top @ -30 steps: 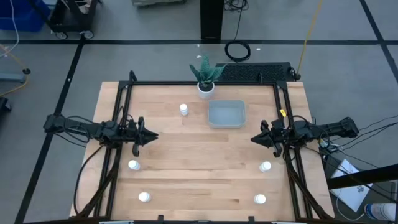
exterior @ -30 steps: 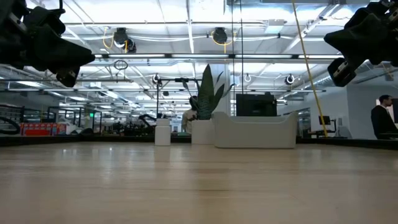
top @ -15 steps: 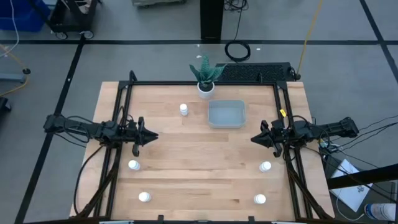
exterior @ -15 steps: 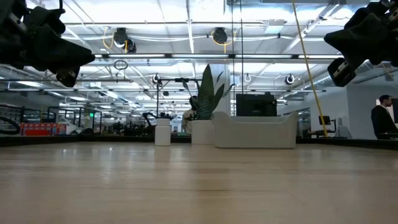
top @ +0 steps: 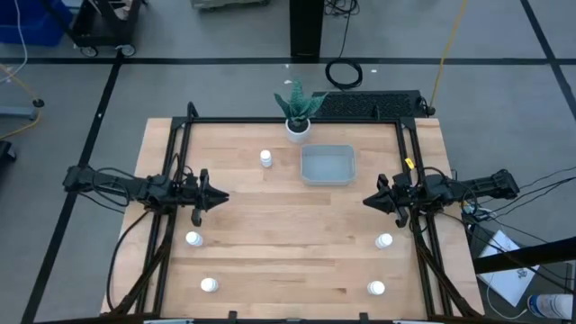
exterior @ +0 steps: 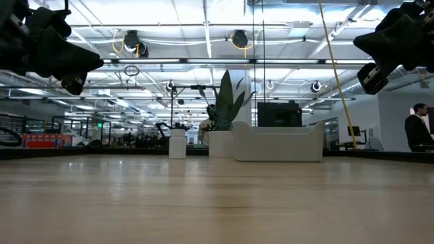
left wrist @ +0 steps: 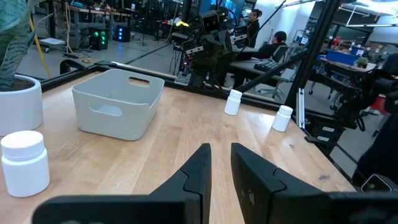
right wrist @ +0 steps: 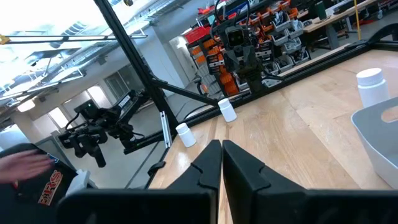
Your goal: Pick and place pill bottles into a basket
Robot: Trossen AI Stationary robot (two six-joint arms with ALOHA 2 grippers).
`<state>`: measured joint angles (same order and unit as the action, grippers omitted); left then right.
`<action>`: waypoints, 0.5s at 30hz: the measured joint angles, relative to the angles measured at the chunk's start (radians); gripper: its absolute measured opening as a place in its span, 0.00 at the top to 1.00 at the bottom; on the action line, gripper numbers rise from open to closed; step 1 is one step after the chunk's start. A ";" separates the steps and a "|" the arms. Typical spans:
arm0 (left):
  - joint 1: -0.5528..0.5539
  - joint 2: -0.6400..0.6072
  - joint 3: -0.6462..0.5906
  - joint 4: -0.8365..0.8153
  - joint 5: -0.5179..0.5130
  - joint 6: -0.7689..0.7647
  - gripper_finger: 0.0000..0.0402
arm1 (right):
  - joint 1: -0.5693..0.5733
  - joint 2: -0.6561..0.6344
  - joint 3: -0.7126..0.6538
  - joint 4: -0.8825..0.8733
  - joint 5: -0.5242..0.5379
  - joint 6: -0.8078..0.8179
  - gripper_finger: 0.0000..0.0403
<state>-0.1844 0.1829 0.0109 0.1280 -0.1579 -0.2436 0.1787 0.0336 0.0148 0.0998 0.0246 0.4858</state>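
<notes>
Wooden table [top: 288,234] in a big open workshop, racks and lights all over the background, a person off at the edge in the low view. Nothing's really started yet as far as I can judge.

Basket [top: 327,166] sits toward the far side of the table, just beside the plant pot [top: 297,127], and it looks empty. All five pill bottles are still out on the wood: one [top: 265,158] near the basket's left side, two on the left [top: 193,238] [top: 209,285], two on the right [top: 384,240] [top: 376,289]. So zero of five done, the whole job is left.

Left end effector [top: 219,196] hangs at mid table on its side, fingers nearly closed with only a thin gap, holding nothing. Right end effector [top: 369,202] mirrors it on the other side, fingers pressed together, also empty. Each one has a bottle fairly near it, so my guess is either arm could go first.
</notes>
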 joint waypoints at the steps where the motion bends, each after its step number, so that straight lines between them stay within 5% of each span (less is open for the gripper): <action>1: 0.000 0.000 0.000 0.000 0.000 0.000 0.84 | 0.000 0.000 0.000 0.000 0.000 0.000 0.98; 4: 0.000 0.000 0.000 0.000 0.000 0.000 0.84 | 0.000 0.000 0.000 0.002 0.029 0.023 0.98; 6: 0.000 0.000 0.000 0.000 0.000 0.000 0.84 | -0.001 0.000 0.000 0.003 0.167 0.086 0.98; 10: 0.000 0.000 0.000 0.000 -0.002 -0.001 0.84 | -0.001 0.000 0.000 0.139 0.357 0.484 0.98; 15: 0.002 0.000 0.000 0.059 -0.193 -0.060 0.84 | -0.002 0.000 0.000 0.191 0.578 0.718 0.98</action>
<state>-0.1827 0.1829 0.0105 0.1869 -0.3512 -0.3039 0.1770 0.0335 0.0147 0.2906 0.6029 1.2040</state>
